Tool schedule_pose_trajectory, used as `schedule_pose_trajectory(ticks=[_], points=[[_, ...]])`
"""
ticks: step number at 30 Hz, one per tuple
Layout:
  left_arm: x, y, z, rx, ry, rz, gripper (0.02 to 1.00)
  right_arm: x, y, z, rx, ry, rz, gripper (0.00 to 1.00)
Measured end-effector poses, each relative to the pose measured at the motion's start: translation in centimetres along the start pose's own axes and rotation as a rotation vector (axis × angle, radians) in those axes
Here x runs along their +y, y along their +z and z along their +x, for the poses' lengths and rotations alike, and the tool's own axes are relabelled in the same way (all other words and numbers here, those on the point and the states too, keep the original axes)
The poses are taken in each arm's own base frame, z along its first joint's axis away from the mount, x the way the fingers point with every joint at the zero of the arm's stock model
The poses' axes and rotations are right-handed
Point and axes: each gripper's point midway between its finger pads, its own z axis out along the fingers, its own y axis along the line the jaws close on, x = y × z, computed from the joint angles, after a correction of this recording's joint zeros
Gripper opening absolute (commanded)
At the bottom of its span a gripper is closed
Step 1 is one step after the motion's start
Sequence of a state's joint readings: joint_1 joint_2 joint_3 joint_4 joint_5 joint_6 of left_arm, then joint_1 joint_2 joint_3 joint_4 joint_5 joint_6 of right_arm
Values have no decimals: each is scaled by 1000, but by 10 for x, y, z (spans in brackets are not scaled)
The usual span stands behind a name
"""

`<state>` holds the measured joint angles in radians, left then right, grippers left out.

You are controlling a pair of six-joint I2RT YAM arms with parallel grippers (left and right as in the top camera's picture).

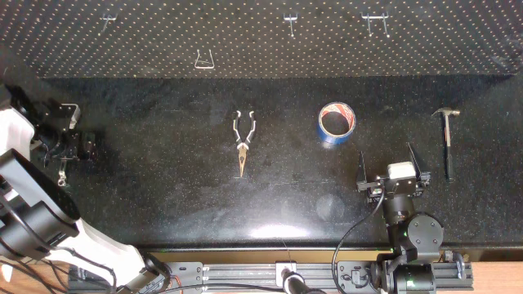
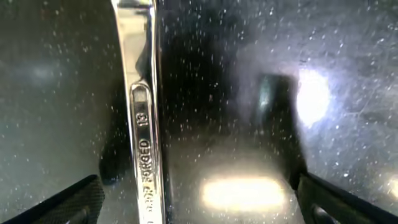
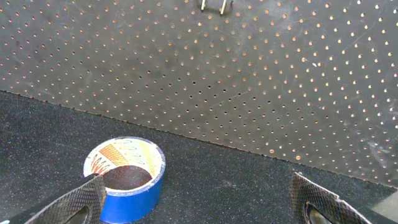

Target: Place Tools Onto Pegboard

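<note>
We find 2 bare lanes on the table (image 1: 163, 184): left of the pliers (image 1: 243, 143), and between the tape roll (image 1: 336, 123) and the hammer (image 1: 446, 139). Hooks (image 1: 290, 23) jut from the pegboard (image 1: 245, 41) behind them.

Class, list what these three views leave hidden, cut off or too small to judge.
1. Wrench: both ends are cut off by the left wrist view's edges, so its full length is unseen.
2. Tape roll: in the right wrist view, the picture's edge cuts off its near side and a finger of the right gripper covers part of it.
3. Hooks on the pegboard: in the right wrist view, the picture's top edge cuts one off.
</note>
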<state>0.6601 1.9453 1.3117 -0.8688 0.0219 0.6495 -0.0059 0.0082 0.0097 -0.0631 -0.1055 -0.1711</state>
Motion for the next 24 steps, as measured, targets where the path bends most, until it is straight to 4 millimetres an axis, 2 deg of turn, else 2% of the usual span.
schedule_pose_trajectory(ticks=[4, 24], points=[[0, 0, -1, -5, -7, 4, 943, 0, 0, 0, 0, 0, 0, 963], [-1, 2, -18, -88, -12, 30, 950, 0, 0, 0, 0, 0, 0, 963]])
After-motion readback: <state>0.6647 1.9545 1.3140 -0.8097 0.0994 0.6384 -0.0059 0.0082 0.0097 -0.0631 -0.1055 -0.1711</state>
